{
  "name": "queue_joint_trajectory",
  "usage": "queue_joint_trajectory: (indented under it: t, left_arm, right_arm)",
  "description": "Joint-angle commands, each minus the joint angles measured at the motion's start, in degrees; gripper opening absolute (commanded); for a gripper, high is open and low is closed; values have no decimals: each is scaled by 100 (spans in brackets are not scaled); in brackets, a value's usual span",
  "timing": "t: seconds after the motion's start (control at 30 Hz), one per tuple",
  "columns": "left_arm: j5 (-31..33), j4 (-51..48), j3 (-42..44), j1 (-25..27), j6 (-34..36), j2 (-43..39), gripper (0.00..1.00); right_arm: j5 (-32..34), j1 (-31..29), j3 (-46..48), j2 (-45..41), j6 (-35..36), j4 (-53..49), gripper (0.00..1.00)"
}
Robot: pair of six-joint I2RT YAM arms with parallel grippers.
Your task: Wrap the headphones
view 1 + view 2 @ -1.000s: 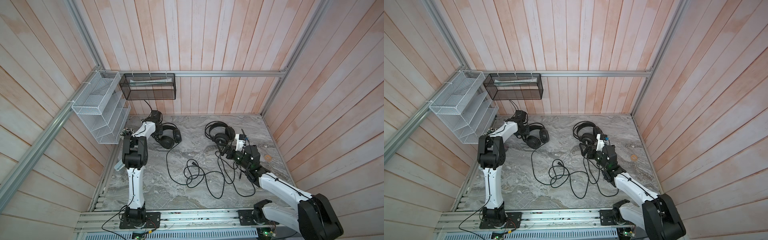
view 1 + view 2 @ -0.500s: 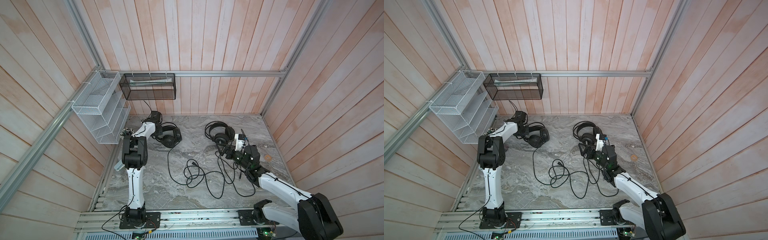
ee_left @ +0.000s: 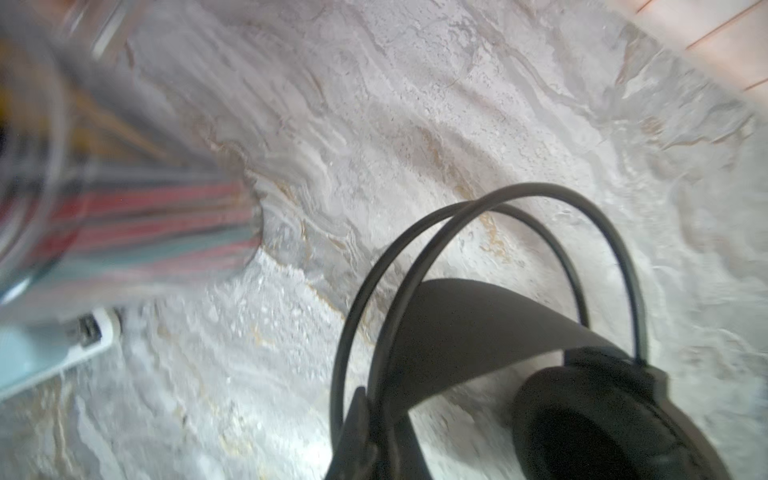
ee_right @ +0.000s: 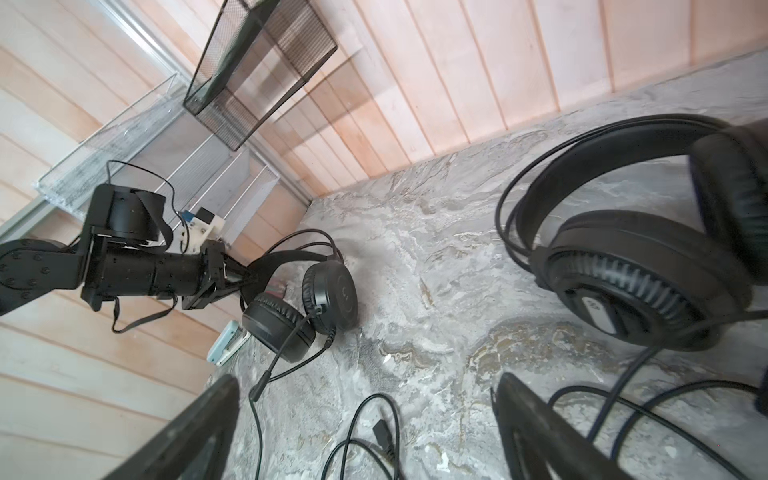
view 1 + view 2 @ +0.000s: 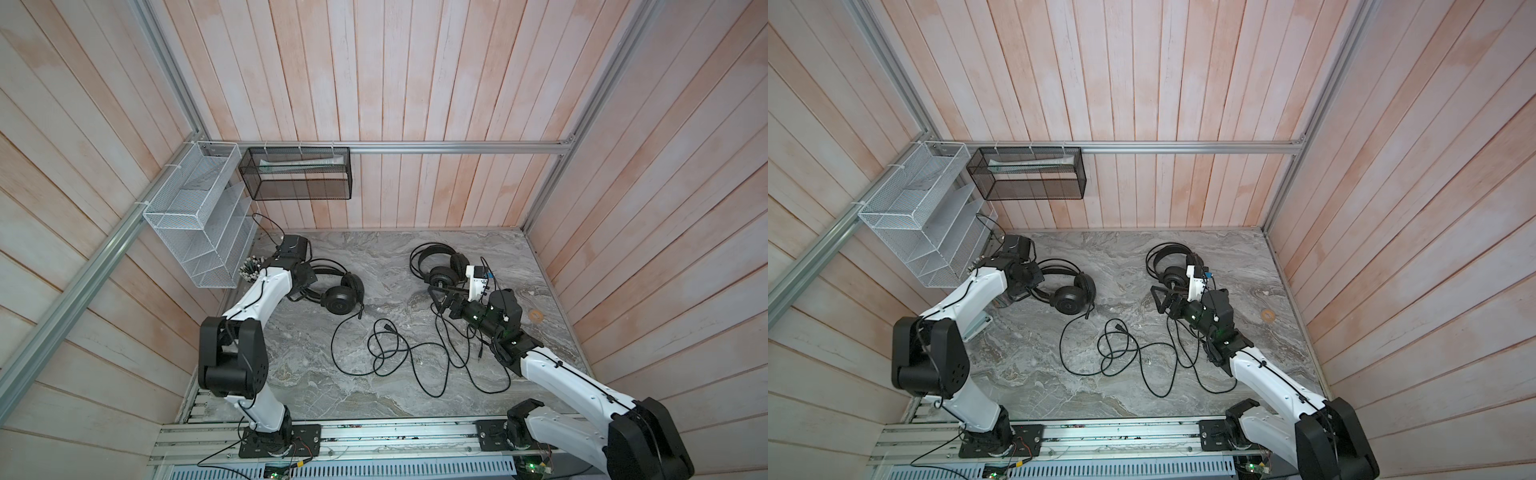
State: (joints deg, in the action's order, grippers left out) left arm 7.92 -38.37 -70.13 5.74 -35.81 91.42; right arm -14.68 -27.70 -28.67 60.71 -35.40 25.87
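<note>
Your left gripper [image 4: 248,277]: clamped, apparently on mic headset [image 5: 341,297] headband, table [image 5: 374,257] far-left. Your right gripper [image 4: 365,380]: spread wide, empty, beside grille headset [image 5: 441,275]. Cables [image 5: 332,349] loose between.

White wire rack [image 5: 189,210], black mesh basket [image 5: 299,194]

Your tabletop [image 5: 374,257] is grey veined stone-look, matt and faintly rough, walled by pale whitewashed wood planks [image 5: 415,83]. At upper left in both top views you have a white wire-mesh rack [image 5: 195,224] and a black metal-mesh basket [image 5: 299,178]. The smooth-cupped headset [image 4: 332,291] is matt black plastic with soft padded cushions; the grille-backed headset [image 4: 615,270] shows ribbed plastic.
</note>
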Motion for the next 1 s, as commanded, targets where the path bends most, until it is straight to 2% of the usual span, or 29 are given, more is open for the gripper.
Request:
queue_joint_trajectory:
  t: [0.0, 0.13, 0.37, 0.5, 0.63, 0.97]
  left_arm:
    - [-414, 5, 659, 224, -1509, -722, 0]
    - [-266, -112, 1387, 668, -2452, -1570, 0]
    - [45, -493, 2489, 1539, -4204, -2484, 0]
    - [125, -385, 2970, 1759, -4875, -2948, 0]
    - [125, -244, 3223, 1931, -5087, -3049, 0]
    - [-137, 65, 3650, 1940, -5093, -2893, 0]
  right_arm:
    - [120, -283, -185, -43, 238, -281, 97]
    - [217, -553, -280, 77, 351, -381, 97]
    - [405, -926, -383, 173, 523, -496, 97]
    - [463, -1096, -473, 253, 597, -591, 97]
    - [535, -1256, -540, 290, 656, -658, 97]
    - [790, -1637, -726, 378, 770, -810, 97]
